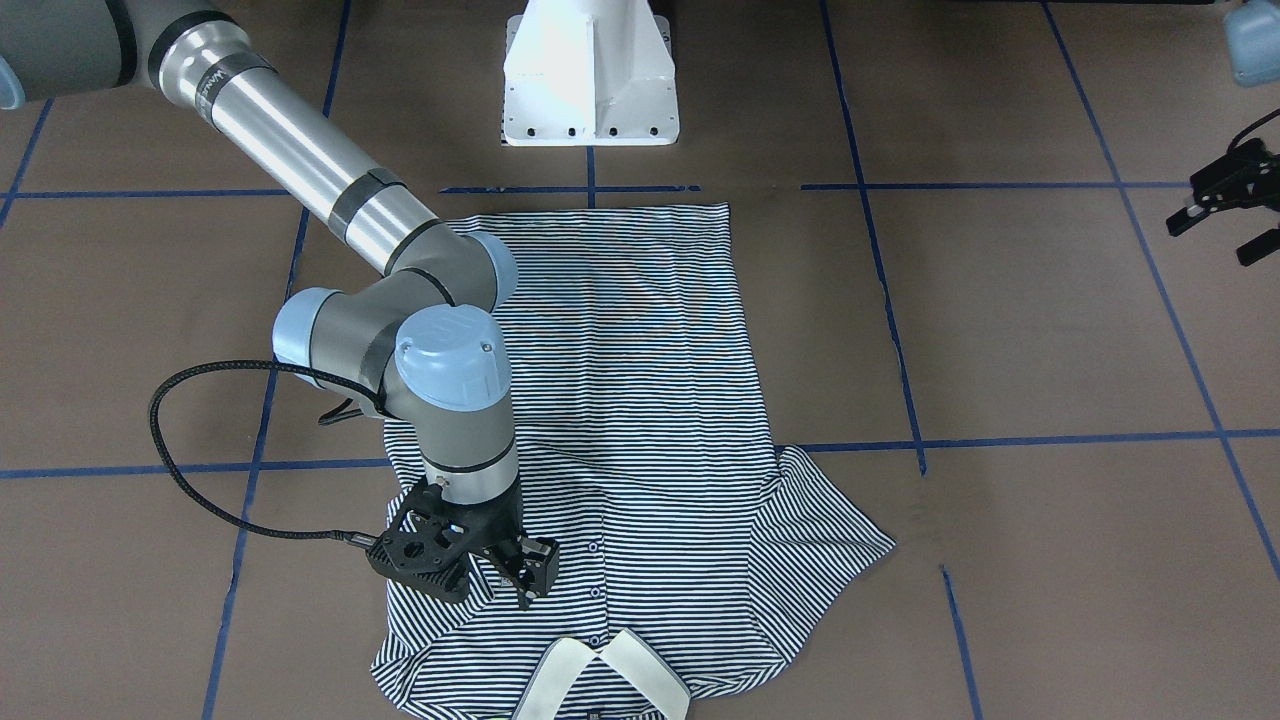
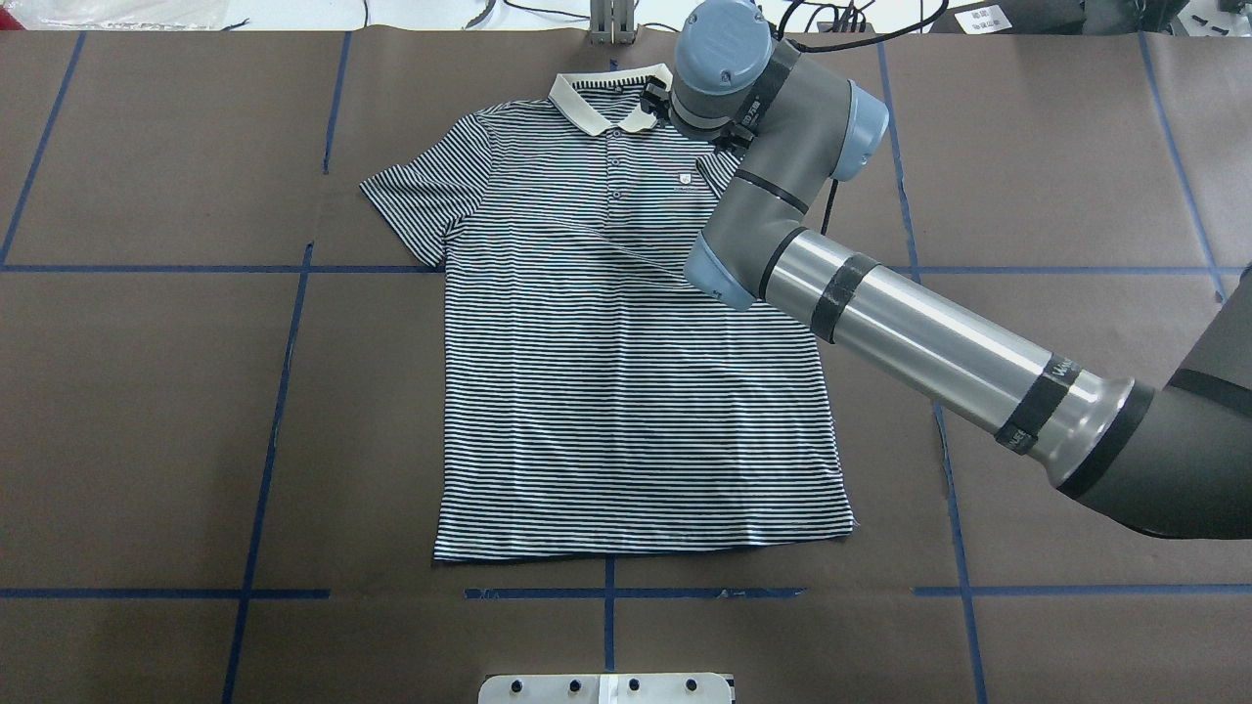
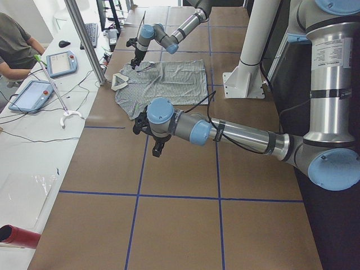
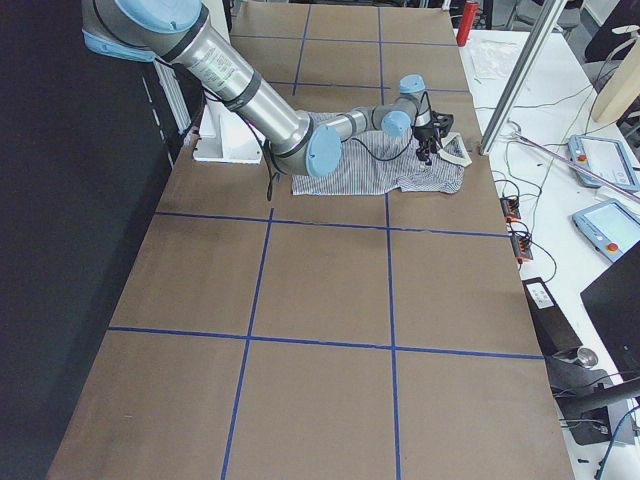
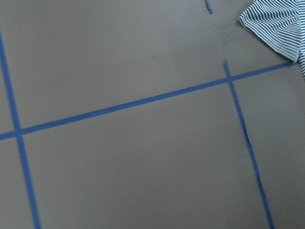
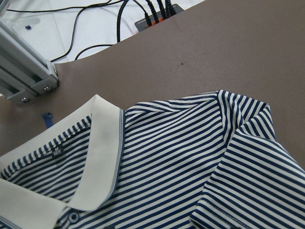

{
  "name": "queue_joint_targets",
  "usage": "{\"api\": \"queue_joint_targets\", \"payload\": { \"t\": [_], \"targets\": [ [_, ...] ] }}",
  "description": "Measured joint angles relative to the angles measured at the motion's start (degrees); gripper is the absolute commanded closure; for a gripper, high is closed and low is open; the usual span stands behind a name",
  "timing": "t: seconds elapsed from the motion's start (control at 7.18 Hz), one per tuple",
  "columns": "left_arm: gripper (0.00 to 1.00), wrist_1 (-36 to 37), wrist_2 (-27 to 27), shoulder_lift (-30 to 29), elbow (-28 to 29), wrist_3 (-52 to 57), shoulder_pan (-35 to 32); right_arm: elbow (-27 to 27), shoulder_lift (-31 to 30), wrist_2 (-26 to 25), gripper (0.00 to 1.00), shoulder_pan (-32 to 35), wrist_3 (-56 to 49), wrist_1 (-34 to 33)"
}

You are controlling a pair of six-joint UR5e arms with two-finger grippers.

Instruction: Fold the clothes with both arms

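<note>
Right tool point(image 1: 497, 583): low over the shirt's shoulder by the collar, fingers pointing down at the cloth; the fingers are parted, not pinched on fabric.
Left tool point(image 1: 1228, 215): off to the side above bare tabletop, well apart from the shirt, fingers spread open, holding nothing.
Polo shirt point(image 2: 626, 372): lying flat, front up, in the middle of the tabletop point(image 2: 147, 411), collar point(image 2: 587, 98) at the far edge from the robot, hem toward the white pedestal point(image 1: 590, 75).
Sleeves: the one on the robot's left is spread out; the one under the right arm looks bunched or partly turned in.
Step in hand: apparently the first fold, starting at the right shoulder.
Next move calls for: a firm pinch on the shoulder, and the left tool coming in to take its side, so both can lift together.
</note>
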Motion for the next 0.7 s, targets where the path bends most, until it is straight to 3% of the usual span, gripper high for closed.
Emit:
{"api": "queue_joint_targets", "payload": {
  "t": [0.28, 0.42, 0.7],
  "targets": [
    [0.07, -3.4, 6.1, -11.8, 6.0, -20.6, 10.5, 9.3, -6.4, 6.7, 0.00, 3.0, -0.4, 0.0],
    [0.07, -5.4, 10.7, -17.4, 10.0, -26.9, 15.0, 14.4, -10.9, 10.5, 0.00, 5.0, -1.2, 0.2],
    [0.14, -17.1, 16.5, -25.7, 23.6, -31.5, 18.2, 23.2, -18.4, 16.2, 0.00, 8.1, -3.1, 0.4]
  ]
}}
